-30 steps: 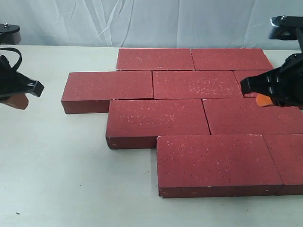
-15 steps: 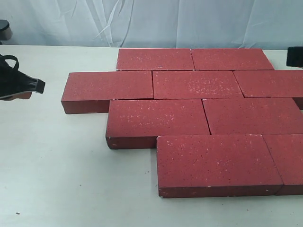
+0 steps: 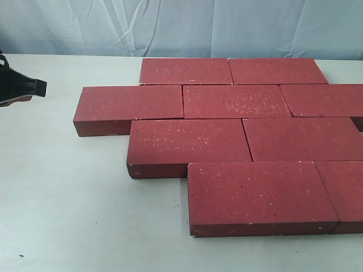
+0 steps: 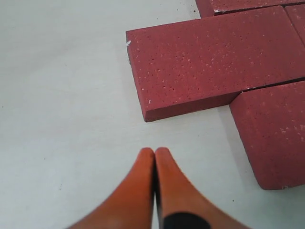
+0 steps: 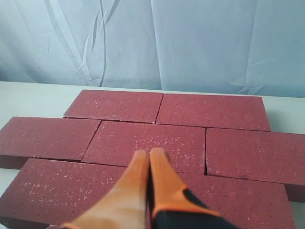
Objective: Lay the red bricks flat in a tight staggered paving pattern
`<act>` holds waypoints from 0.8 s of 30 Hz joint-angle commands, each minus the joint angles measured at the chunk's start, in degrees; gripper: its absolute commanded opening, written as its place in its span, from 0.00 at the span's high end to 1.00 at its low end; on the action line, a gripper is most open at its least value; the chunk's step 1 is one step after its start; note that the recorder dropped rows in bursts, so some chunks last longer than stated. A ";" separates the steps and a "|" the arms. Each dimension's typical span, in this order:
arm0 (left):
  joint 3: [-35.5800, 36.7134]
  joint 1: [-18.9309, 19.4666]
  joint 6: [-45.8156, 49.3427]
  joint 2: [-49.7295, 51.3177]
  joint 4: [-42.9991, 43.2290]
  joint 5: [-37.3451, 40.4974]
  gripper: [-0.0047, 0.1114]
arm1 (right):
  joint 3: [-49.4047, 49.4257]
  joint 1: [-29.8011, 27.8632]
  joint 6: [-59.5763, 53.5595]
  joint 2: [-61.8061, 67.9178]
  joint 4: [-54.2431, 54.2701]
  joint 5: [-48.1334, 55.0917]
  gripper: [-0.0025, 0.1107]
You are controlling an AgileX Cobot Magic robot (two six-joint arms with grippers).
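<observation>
Red bricks [image 3: 236, 101] lie flat, staggered, tight — left pincer [image 4: 155, 150], right pincer [image 5: 148, 153] closed.

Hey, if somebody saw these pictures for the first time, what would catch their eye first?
First, the dark red bricks lying flat and edge to edge in four staggered rows, filling the right side of the white table. Then the two orange-tipped claws, both shut and empty: the left claw over bare table off the paving's left edge, the right claw looking across the bricks toward a pale blue curtain.
</observation>
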 commanded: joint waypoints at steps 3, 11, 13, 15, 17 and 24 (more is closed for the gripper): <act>0.49 -0.30 -0.02 -0.43 -0.45 -0.34 0.96 | 0.27 -0.27 -0.38 -0.38 -0.77 -0.65 0.98; 0.49 -0.30 -0.02 -0.43 -0.45 -0.45 0.96 | 0.27 -0.27 -0.38 -0.38 -0.50 -0.67 0.98; 0.49 -0.30 -0.02 -0.43 -0.08 -0.25 0.96 | 0.27 -0.27 -0.38 -0.38 -0.40 -0.67 0.98; 0.49 -0.30 -0.02 -0.43 -0.08 -0.25 0.96 | 0.27 -0.56 -0.38 -0.98 -0.10 -0.67 0.98; 0.49 -0.30 -0.02 -0.43 -0.08 -0.25 0.96 | 0.27 -1.89 -0.38 -2.22 1.71 -0.67 0.98; 0.49 -0.30 -0.02 -0.43 -0.45 -0.08 0.96 | 0.27 -8.31 -0.38 -7.31 2.53 -0.67 0.98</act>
